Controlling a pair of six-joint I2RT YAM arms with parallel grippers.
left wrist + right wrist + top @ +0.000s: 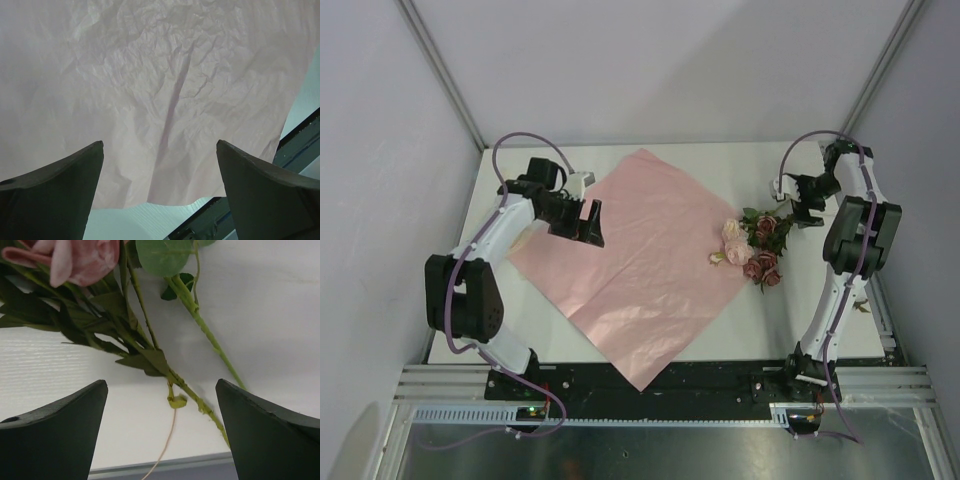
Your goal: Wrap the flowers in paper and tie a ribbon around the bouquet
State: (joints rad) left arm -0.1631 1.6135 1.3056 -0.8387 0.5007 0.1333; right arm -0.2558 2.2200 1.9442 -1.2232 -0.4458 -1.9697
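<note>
Stems of the flowers (145, 340) lie crosswise below and between the fingers of your right gripper (160, 385), which stand spread and empty above the table (260, 315). Come straight down and pinch the bunched stalks, not leaves. Beyond those fingers the heads touch a corner of the paper (640, 250). Your left gripper (160, 145), likewise spread and empty, hovers over the paper's left part.

Thin pink paper (640, 260) is matt and finely crinkled; flowers (755, 250) have cloth-like petals; table (770, 322) smooth, white

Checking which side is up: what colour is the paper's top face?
Pale pink: large thin paper sheet, clearest in top external view.
</note>
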